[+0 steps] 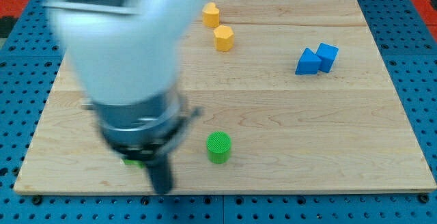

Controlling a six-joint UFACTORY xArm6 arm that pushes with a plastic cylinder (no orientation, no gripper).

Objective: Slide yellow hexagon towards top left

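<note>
The yellow hexagon (223, 38) lies near the view's top, a little left of centre, on the wooden board (287, 115). A second yellow block (211, 14), whose shape I cannot make out, sits just above and left of it, almost touching. My arm is large and blurred at the view's left. My tip (162, 188) is at the board's bottom edge, far below and left of the hexagon, and left of a green cylinder (219, 147).
Two blue blocks (308, 62) (328, 57) sit side by side at the view's upper right. A bit of another green block (130, 160) shows under the arm, just left of the rod. Blue pegboard surrounds the board.
</note>
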